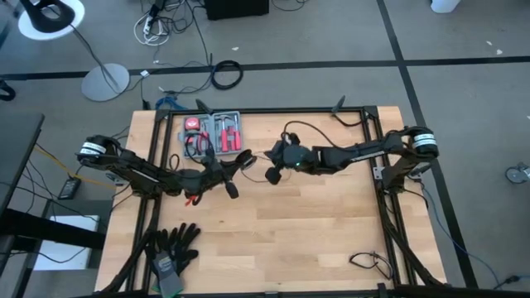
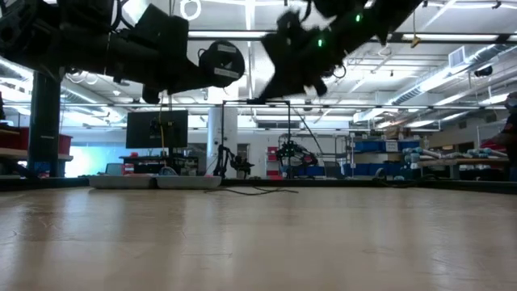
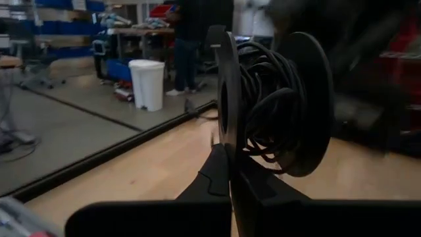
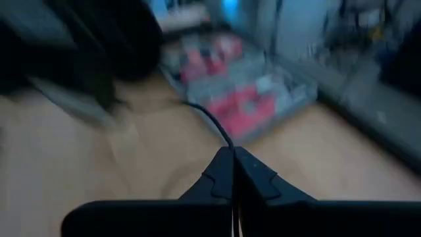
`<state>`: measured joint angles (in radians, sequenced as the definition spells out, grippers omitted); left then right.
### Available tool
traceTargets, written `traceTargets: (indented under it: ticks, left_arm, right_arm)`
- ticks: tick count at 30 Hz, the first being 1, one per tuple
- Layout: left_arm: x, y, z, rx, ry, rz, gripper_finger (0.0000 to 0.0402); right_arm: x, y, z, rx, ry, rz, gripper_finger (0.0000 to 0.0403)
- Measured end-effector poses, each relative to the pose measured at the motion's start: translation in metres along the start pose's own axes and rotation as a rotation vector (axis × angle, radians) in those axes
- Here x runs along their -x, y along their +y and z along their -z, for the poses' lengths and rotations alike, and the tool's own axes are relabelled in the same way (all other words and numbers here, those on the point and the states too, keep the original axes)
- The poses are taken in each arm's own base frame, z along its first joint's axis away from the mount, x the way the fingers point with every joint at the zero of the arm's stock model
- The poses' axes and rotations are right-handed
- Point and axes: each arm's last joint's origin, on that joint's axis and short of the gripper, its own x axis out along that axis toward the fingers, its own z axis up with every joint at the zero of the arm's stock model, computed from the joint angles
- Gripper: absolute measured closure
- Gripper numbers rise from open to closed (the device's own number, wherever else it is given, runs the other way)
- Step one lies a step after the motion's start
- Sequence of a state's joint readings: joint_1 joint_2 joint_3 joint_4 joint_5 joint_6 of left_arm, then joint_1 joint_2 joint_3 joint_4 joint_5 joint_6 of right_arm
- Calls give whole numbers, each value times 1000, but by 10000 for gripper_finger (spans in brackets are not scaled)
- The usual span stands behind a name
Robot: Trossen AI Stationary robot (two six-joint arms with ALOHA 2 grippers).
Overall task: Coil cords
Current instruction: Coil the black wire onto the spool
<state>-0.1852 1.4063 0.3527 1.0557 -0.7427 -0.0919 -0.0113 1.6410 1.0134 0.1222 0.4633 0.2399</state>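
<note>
Both arms are up off the wooden surface (image 1: 281, 232), meeting over its far middle. The left claw (image 3: 230, 168) has its fingers pressed together on the rim of a black spool (image 3: 227, 105), and the cord (image 3: 270, 99) sits wound in a thick bundle between the spool's two round discs. From overhead that spool (image 1: 246, 159) hangs at the end of the left arm, just left of the right claw (image 1: 272, 174). The right claw (image 4: 233, 164) is pinched tight too, and a thin black strand of cord (image 4: 210, 122) runs out from between its fingertips toward the far left. Beyond it, at the far left of the surface, there's a grey tray of red-handled tools (image 1: 214, 132). A pair of black gloves (image 1: 172, 248) lies at the near left corner, and a small black cable (image 1: 370, 263) rests near the right edge. From table height, both arms hang well above the boards, the spool (image 2: 221, 62) held high.
</note>
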Motion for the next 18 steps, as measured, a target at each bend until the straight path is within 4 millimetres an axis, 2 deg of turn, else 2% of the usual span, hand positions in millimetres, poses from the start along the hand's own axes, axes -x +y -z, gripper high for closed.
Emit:
traceTargets:
  ticks: [3, 5, 11, 18]
  left_arm:
    - [0, 1, 3, 4, 22, -27, 402]
    - [-3, 0, 3, -15, 52, -72, 402]
    - [-18, -13, -6, -143, 166, -167, 402]
    - [-29, -17, -19, -174, 170, -241, 402]
  right_arm:
    - [11, 1, -19, -1, -117, -43, 403]
    - [15, 5, -24, 6, -161, -84, 403]
    - [18, 15, -25, 21, -193, -170, 403]
    - [25, 28, -27, 39, -238, -237, 403]
